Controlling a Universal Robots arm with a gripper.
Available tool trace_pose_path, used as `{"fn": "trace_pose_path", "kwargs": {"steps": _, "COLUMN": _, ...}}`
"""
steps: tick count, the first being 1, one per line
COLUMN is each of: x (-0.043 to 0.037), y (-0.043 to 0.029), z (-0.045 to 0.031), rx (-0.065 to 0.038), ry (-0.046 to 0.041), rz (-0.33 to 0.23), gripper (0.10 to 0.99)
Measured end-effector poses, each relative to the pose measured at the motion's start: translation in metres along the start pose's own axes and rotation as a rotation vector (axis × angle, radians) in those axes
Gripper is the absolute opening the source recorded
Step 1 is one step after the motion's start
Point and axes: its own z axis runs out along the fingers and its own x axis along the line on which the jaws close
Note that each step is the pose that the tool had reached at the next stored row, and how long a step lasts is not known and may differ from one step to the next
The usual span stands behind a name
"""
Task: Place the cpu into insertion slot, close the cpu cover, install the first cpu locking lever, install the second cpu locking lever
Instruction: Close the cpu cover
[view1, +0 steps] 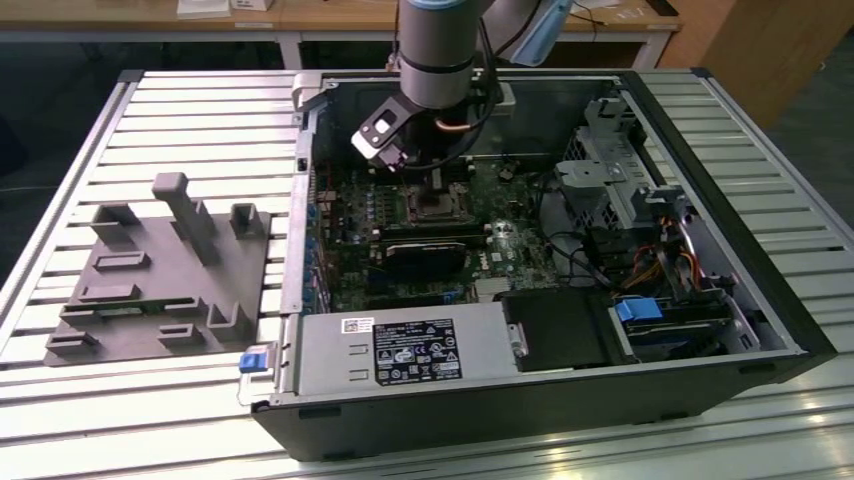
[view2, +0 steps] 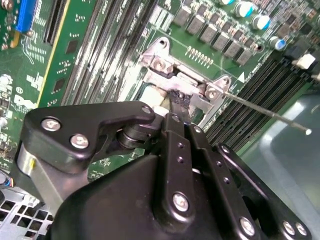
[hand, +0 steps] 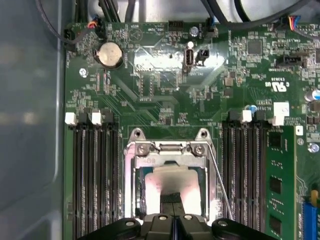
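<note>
On the exterior view's left, a grey moulded fixture (view1: 160, 275) sits on the slatted tabletop (view1: 174, 110); just beside it lies the open computer case (view1: 534, 410), its motherboard (view1: 360, 215) facing up; the arm (view1: 438, 50) reaches down into the case, its pincer (view1: 437, 186) directly over the insertion slot (view1: 438, 207) near the board's middle; a drive cage (view1: 607, 170) and cables stand toward the exterior view's right.

In the first wrist view, black memory slots (hand: 92, 175) flank the socket; the cpu (hand: 155, 182) lies flat inside it, its pale top showing through the window of the cpu cover (hand: 167, 148), which lies down over it; a thin wire locking lever (hand: 220, 182) slants beside the cover, and in the second wrist view its free end stands lifted clear of the board.

In both wrist views the pincer's fingers are pressed together with nothing visible between them; the tip is down at the cover, though I cannot tell whether it touches.
</note>
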Motion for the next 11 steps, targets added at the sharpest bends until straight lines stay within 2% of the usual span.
{"fn": "trace_pose_path", "kwargs": {"steps": 6, "x": 0.0079, "y": 0.0007, "z": -0.0026, "rx": 0.000, "ry": 0.0020, "rz": 0.000, "gripper": 0.106}}
{"fn": "trace_pose_path", "kwargs": {"steps": 11, "x": 0.0081, "y": -0.0011, "z": -0.0050, "rx": 0.000, "ry": 0.0018, "rz": -0.001, "gripper": 0.106}}
